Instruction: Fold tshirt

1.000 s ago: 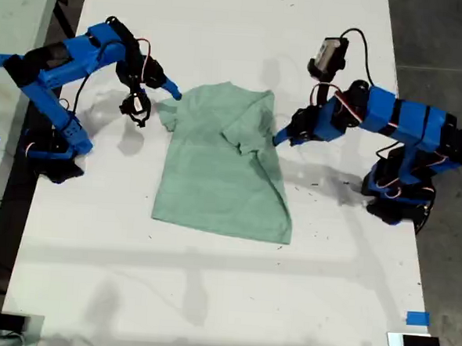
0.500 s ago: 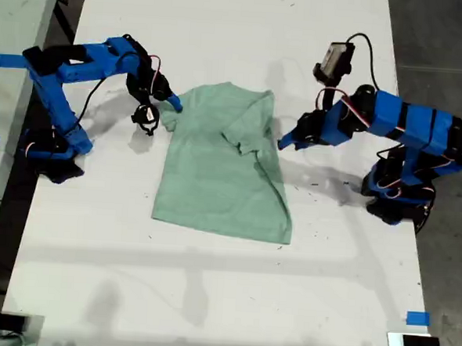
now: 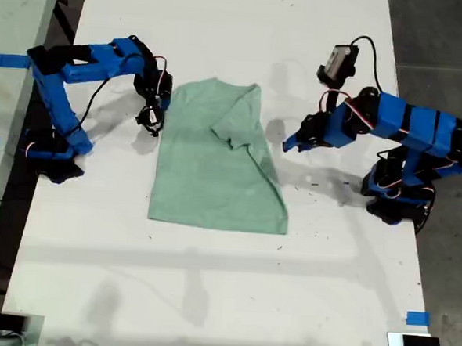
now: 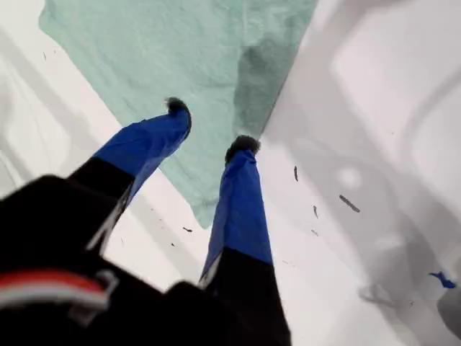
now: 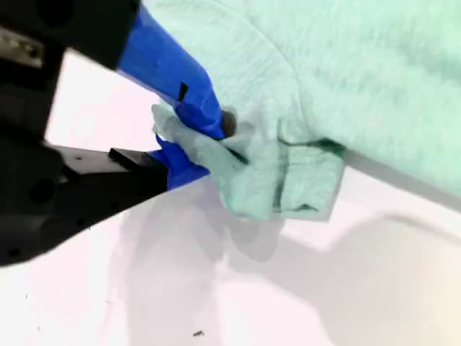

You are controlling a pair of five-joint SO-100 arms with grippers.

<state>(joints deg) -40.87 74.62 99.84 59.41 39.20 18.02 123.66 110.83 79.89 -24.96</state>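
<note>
Since the earlier frames, the sleeve that stuck out toward the exterior view's left has been drawn in, and the arm at the exterior view's right has backed off the cloth edge.

Exterior view: the tshirt (image 3: 216, 160) lies on the white table (image 3: 208, 297), mid-table, slightly toward the far end. It is pale mint green, with a straight hem nearest the camera. One sleeve is folded inward along the side at the exterior view's right, leaving a diagonal crease and a raised ridge. My second gripper (image 3: 162, 100) sits at the shirt's upper corner on the exterior view's left. My first gripper (image 3: 290, 143) hovers just beside the shirt's edge on the exterior view's right, apart from the cloth.

First wrist view: my first gripper (image 4: 209, 126) has its blue fingers (image 4: 241, 205) spread, with nothing between them. The shirt edge and a shadow on the cloth lie beyond the tips.

Second wrist view: my second gripper (image 5: 194, 137) is pinching a bunched piece of the tshirt (image 5: 281, 176), with the sleeve hem crumpled and lifted off the table surface.
</note>
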